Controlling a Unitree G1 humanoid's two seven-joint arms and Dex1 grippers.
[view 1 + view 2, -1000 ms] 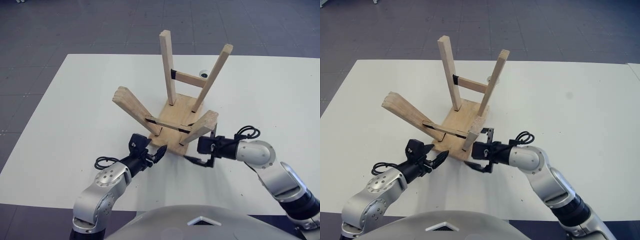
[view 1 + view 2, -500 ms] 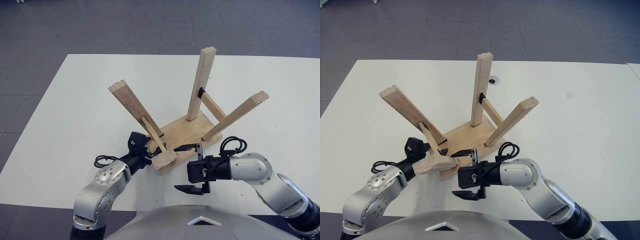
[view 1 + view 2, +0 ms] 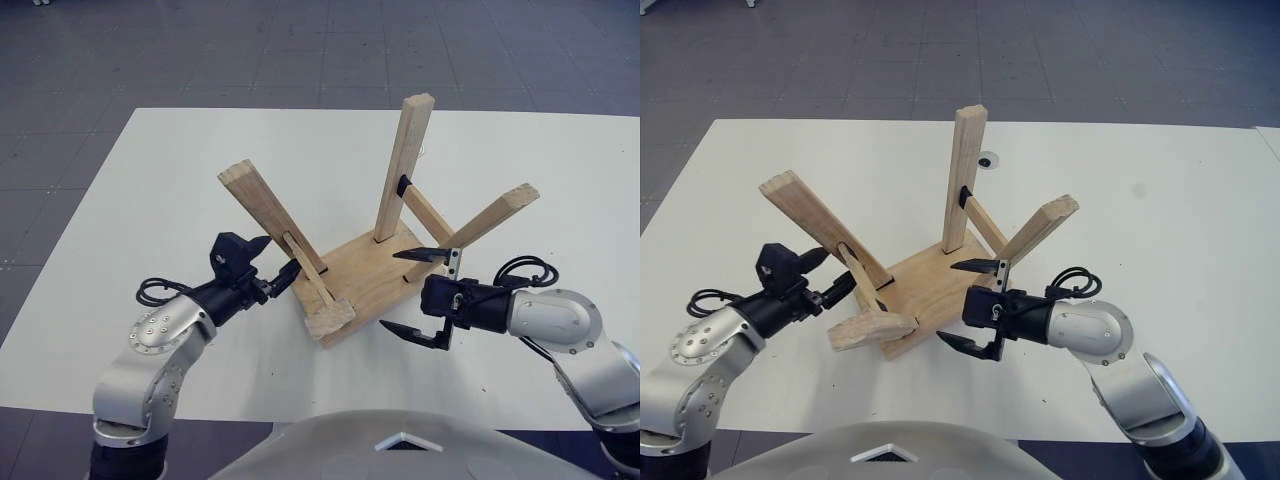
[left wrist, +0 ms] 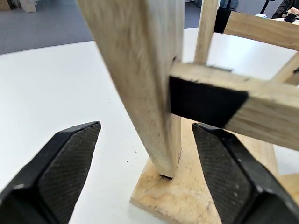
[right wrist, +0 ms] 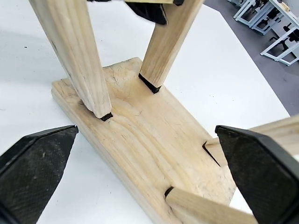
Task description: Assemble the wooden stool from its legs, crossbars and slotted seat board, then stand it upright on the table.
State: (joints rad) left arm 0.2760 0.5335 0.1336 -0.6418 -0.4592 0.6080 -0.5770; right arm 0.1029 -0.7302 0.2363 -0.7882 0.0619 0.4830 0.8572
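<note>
The pale wooden stool (image 3: 365,250) is upside down on the white table (image 3: 150,200). Its flat slotted seat board (image 3: 362,268) is underneath and its four square legs splay upward.

My left gripper (image 3: 279,254) is partly open. The nearest slanted leg (image 4: 140,70) stands between its two black ribbed fingers (image 4: 70,168) with a gap on each side, so I am not gripping anything. Just ahead of those fingers, a black-tipped wooden crossbar (image 4: 224,105) butts into that leg. Below it the leg's foot sits in a slot of the board. Beyond the crossbar I can see a short leg (image 3: 330,318) angled out past the board's corner.

My right gripper (image 3: 390,290) is wide open and holds nothing. It hangs just off the edge of the seat board, with one finger above the board and the other lower, over the table. In front of it two leg feet (image 5: 100,109) sit in their dark slots. The tall, nearly upright leg (image 3: 403,165) rises on the far side of this hand. Another leg (image 3: 480,218) leans out beyond my right hand, and a second crossbar (image 3: 425,212) joins those two.
</note>
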